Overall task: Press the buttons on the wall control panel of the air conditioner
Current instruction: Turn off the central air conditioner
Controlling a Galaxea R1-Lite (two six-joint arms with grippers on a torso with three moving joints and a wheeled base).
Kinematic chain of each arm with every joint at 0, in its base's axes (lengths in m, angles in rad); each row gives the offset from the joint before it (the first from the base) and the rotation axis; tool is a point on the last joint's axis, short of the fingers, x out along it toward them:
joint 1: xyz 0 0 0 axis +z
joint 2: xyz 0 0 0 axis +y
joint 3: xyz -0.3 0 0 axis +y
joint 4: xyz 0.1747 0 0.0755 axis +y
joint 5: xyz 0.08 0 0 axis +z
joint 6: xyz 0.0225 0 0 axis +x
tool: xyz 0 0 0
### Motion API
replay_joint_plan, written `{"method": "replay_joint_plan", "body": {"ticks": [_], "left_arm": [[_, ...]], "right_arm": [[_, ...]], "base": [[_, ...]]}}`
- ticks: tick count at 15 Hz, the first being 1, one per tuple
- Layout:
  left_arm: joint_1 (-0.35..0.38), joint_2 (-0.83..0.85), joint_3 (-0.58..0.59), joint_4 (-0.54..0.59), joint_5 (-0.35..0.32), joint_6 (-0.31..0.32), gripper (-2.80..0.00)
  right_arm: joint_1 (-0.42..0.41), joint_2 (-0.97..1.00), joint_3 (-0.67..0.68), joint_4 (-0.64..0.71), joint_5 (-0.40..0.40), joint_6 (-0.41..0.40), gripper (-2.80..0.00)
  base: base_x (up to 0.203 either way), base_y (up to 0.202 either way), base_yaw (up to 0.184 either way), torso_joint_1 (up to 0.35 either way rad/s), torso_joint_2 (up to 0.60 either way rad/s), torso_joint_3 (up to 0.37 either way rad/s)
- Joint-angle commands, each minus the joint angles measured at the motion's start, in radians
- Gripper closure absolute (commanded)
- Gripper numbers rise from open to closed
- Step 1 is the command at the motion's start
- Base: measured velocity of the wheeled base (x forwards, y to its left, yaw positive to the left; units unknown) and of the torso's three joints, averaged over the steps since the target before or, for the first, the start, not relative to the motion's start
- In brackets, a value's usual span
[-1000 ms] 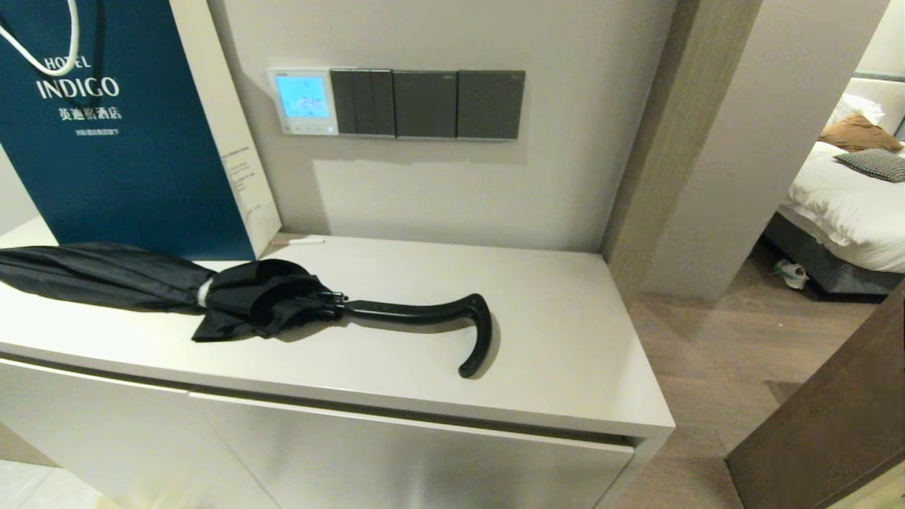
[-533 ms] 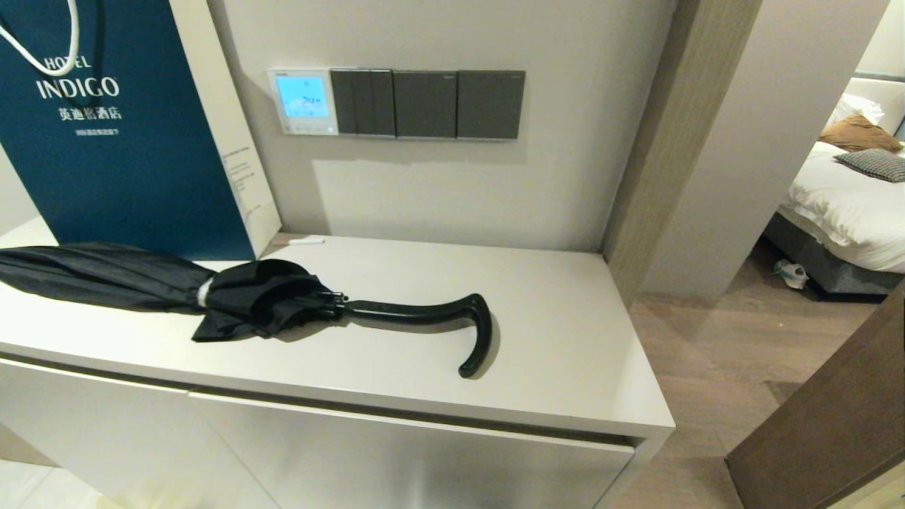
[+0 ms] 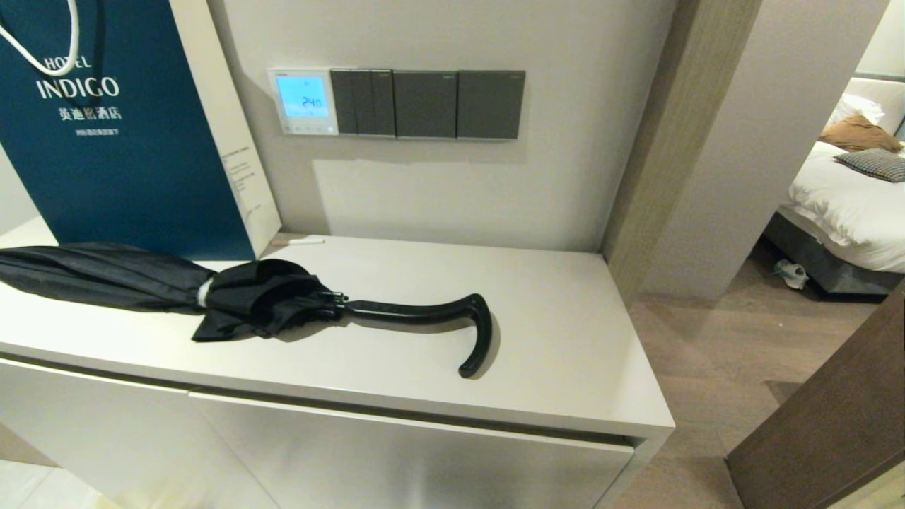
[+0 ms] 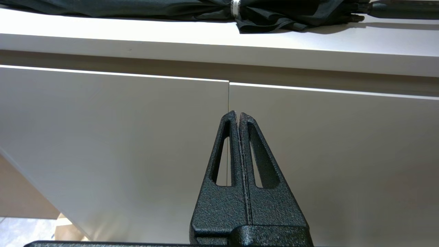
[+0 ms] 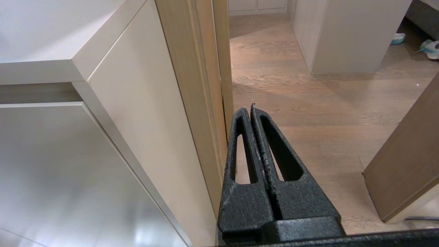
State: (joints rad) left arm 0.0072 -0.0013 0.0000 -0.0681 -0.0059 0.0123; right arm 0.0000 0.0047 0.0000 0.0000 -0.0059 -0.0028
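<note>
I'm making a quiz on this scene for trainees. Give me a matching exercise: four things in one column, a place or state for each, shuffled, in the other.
Things:
1. thermostat
2. umbrella
3. bag
4. left claw

Places or states:
A. shut, low before the cabinet doors
B. lying on the cabinet top
C. on the wall, screen lit blue
D. standing at the back of the cabinet top, by the wall

Pairs: 1-C, 2-B, 3-D, 4-A

You're looking at a white cabinet (image 3: 551, 332) against a beige wall (image 3: 452, 191), wood floor (image 3: 714, 346) leading toward a bed (image 3: 848, 205).
</note>
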Motion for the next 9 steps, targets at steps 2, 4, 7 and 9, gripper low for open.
{"method": "replay_joint_plan", "body": {"ticks": [2, 4, 7, 9], "left_arm": [[0.000, 0.000, 0.026, -0.001, 0.000, 0.000, 0.00], [0.000, 0.000, 0.026, -0.001, 0.000, 0.000, 0.00], [0.000, 0.000, 0.026, -0.001, 0.000, 0.000, 0.00], [0.000, 0.000, 0.026, -0.001, 0.000, 0.000, 0.00]], "right_arm": [[0.000, 0.001, 0.002, 0.000, 0.000, 0.000, 0.00], [0.000, 0.001, 0.002, 0.000, 0.000, 0.000, 0.00], [0.000, 0.001, 0.002, 0.000, 0.000, 0.000, 0.00], [0.000, 0.001, 0.002, 0.000, 0.000, 0.000, 0.00]], "base": [[0.000, 0.000, 0.000, 0.000, 0.00, 0.000], [0.000, 0.000, 0.000, 0.000, 0.00, 0.000], [0.000, 0.000, 0.000, 0.000, 0.00, 0.000], [0.000, 0.000, 0.000, 0.000, 0.00, 0.000]]}}
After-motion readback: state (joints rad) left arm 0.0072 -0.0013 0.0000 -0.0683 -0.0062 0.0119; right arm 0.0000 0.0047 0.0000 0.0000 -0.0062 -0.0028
